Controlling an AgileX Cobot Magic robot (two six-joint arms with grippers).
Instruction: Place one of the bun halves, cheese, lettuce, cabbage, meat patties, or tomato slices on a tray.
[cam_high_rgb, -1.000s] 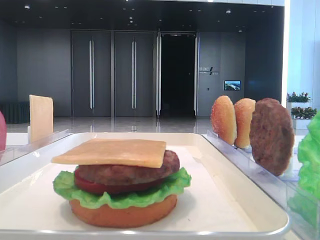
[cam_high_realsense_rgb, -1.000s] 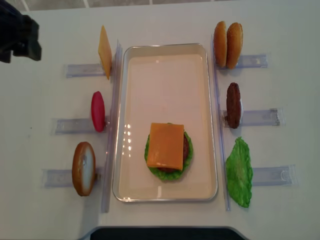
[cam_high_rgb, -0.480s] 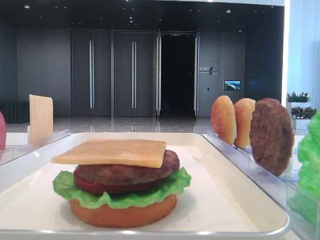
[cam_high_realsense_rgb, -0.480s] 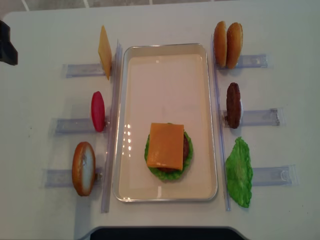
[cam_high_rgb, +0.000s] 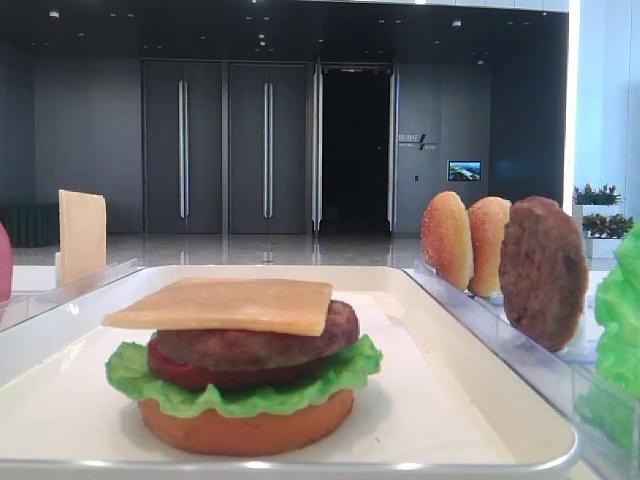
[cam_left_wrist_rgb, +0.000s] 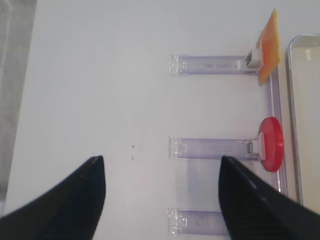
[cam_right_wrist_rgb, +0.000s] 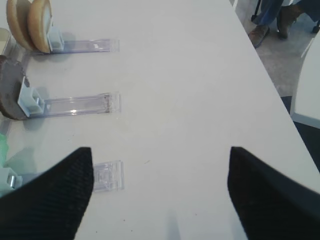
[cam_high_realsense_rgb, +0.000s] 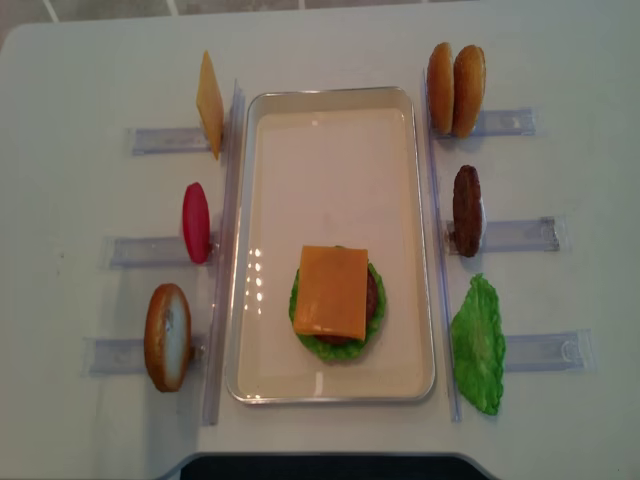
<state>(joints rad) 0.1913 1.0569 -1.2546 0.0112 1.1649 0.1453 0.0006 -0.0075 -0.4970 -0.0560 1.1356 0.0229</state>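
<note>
Cheese (cam_high_realsense_rgb: 333, 292) sits flat on top of the burger stack, its longer side running along the tray's length, near the tray's front end. Over to the grippers: the left gripper (cam_left_wrist_rgb: 160, 200) hangs above bare table with its dark fingers (cam_left_wrist_rgb: 75, 200) spread wide and nothing between them; the right gripper (cam_right_wrist_rgb: 160, 200) is the same story, fingers (cam_right_wrist_rgb: 47, 200) well apart, holding nothing. Just ahead of the left one stand the clear racks (cam_left_wrist_rgb: 212, 148), with a red tomato slice (cam_left_wrist_rgb: 271, 144) upright on edge and a spare cheese slice (cam_left_wrist_rgb: 269, 47) upright beyond it. Under the flat cheese come a meat patty (cam_high_rgb: 255, 345), tomato, lettuce (cam_high_rgb: 245, 385) and a bun half (cam_high_rgb: 245, 425), all on the white tray (cam_high_realsense_rgb: 330, 150). Right of the tray stand two bun halves (cam_high_realsense_rgb: 455, 88), another patty (cam_high_realsense_rgb: 466, 210) and a lettuce leaf (cam_high_realsense_rgb: 479, 345), all on edge.
</note>
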